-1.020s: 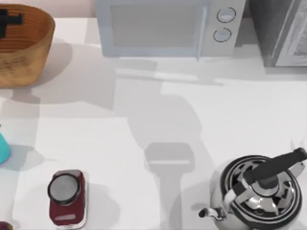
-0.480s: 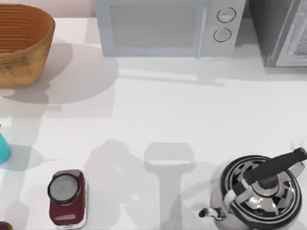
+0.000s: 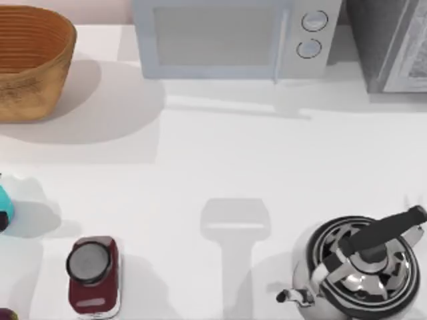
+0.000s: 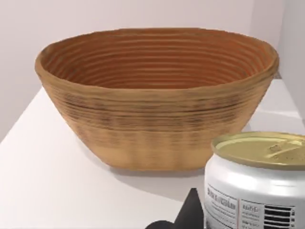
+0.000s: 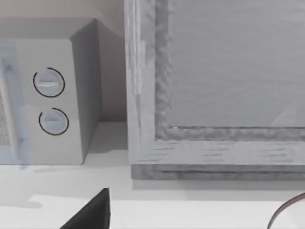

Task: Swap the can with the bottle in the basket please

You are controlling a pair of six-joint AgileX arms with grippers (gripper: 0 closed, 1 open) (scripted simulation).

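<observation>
Left gripper (image 4: 188, 214): we see a dark tip of it low in the left wrist view, and we cannot tell whether it is apart, together or clamped. Can (image 4: 257, 183): white, with a dull gold round top and printed label, upright, just beside the left gripper's tip; whether the two touch we cannot tell. Basket (image 4: 157, 129): orange-brown wicker with ribbed flaring sides, standing on the white table (image 4: 52, 186) ahead of the left gripper and beyond the can, apart from it. Bottle (image 3: 93, 273): dark red with a grey top, on the table. Right gripper (image 5: 90, 212): we see a dark part of it low in the right wrist view, its state likewise not to be told. Ahead of the right gripper are the microwave (image 5: 52, 95), with two round dials, and beside it a grey framed panel (image 5: 214, 86). Kettle (image 3: 363, 267): shiny metal with a black handle, on the table.
</observation>
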